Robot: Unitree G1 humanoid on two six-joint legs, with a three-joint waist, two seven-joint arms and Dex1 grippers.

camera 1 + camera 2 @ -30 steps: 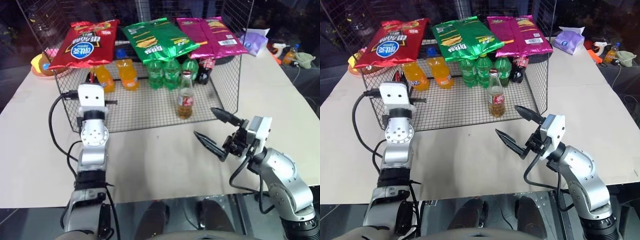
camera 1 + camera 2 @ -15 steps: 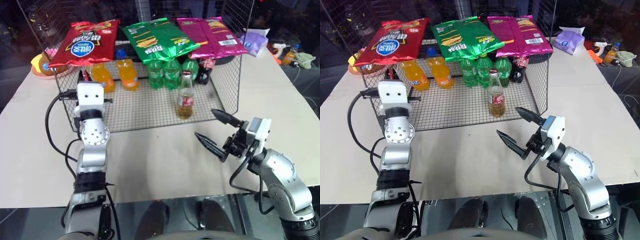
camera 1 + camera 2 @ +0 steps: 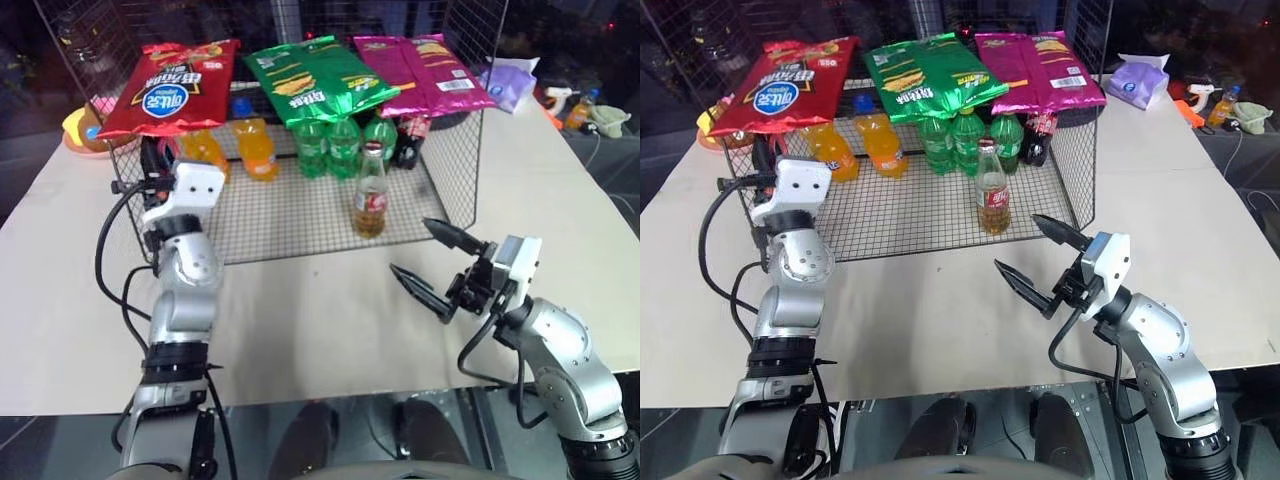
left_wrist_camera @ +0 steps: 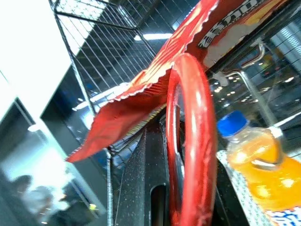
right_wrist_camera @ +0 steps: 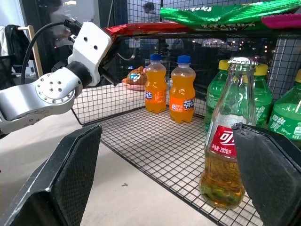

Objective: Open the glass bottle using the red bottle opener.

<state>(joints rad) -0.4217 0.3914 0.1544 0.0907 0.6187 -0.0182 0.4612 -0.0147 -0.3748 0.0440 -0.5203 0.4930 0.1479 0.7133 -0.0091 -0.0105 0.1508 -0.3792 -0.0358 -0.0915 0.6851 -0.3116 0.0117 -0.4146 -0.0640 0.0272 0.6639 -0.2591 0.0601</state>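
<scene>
Wire-mesh display shelf (image 3: 300, 215) on the beige table (image 3: 560, 190), at twelve o'clock. Red, green and magenta crisp bags across its top.

Slim clear glass bottle (image 3: 371, 192) of amber liquid, capped, upright on the shelf floor, centre-right.

Right gripper (image 3: 430, 262), five o'clock of the bottle, black fingers spread wide, empty.

Left gripper (image 4: 181, 207), nine o'clock by the orange soda bottles (image 3: 232, 150), clamped on the red ring-headed bottle opener (image 4: 188, 141).
</scene>
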